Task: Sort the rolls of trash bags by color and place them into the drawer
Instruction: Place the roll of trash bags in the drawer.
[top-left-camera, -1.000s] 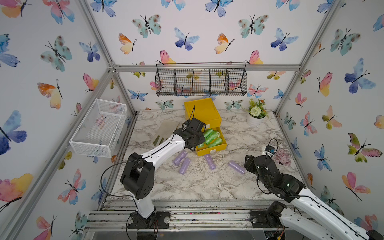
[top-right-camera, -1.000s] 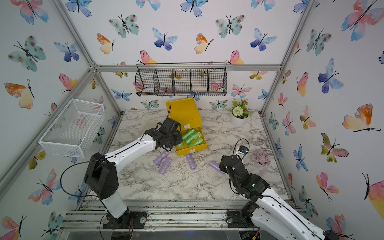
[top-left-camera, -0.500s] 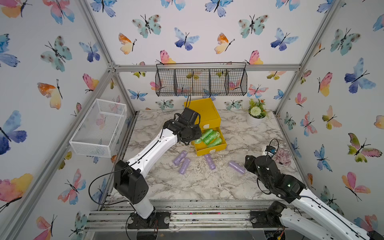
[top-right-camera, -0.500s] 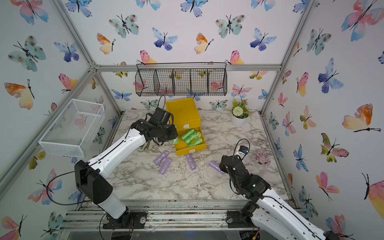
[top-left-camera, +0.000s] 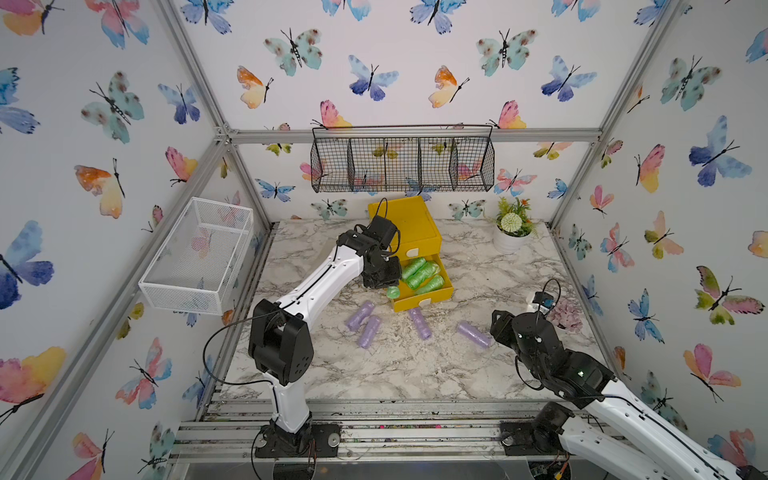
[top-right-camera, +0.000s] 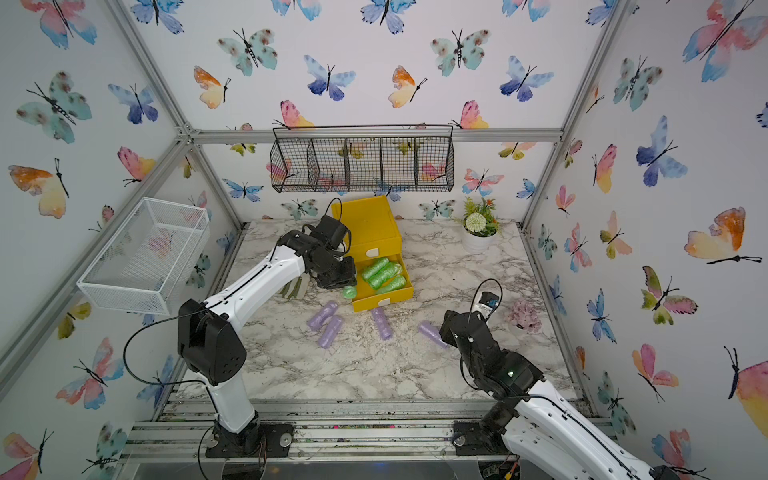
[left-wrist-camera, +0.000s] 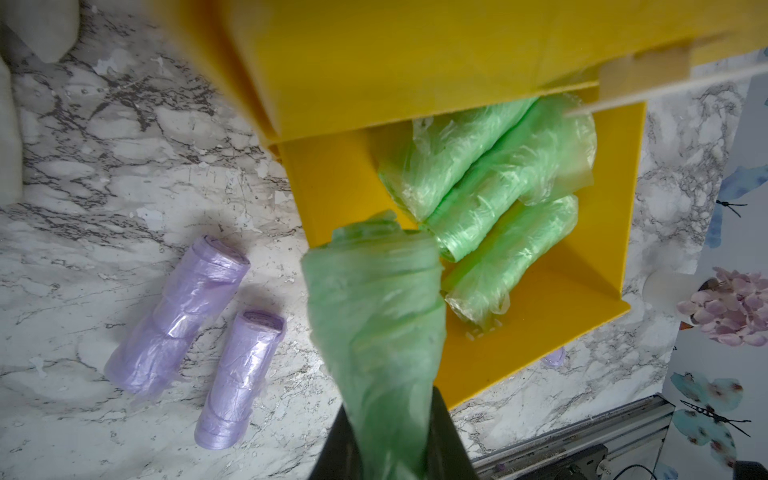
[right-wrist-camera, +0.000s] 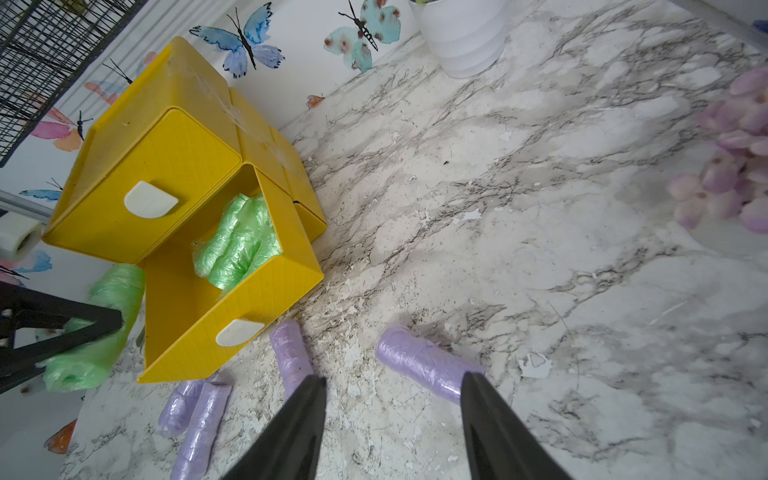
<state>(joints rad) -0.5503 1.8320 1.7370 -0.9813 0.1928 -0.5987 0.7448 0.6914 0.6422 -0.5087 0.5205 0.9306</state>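
Green rolls of trash bags (top-left-camera: 419, 272), three together, lie in the pulled-out drawer (top-left-camera: 434, 297) of the yellow chest (top-left-camera: 409, 220). Left jaws grip a fourth green roll (left-wrist-camera: 374, 316) just outside that drawer's wall, near its front corner. Four purple rolls (top-left-camera: 369, 331) lie on the marble desk (top-left-camera: 395, 374) before the drawer. Right jaws stand open and empty, near the rightmost purple roll (top-left-camera: 473, 334).

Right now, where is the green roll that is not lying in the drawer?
In a top view the green roll is clamped in the left gripper, at the left front corner of the open drawer, beside the three green rolls inside.
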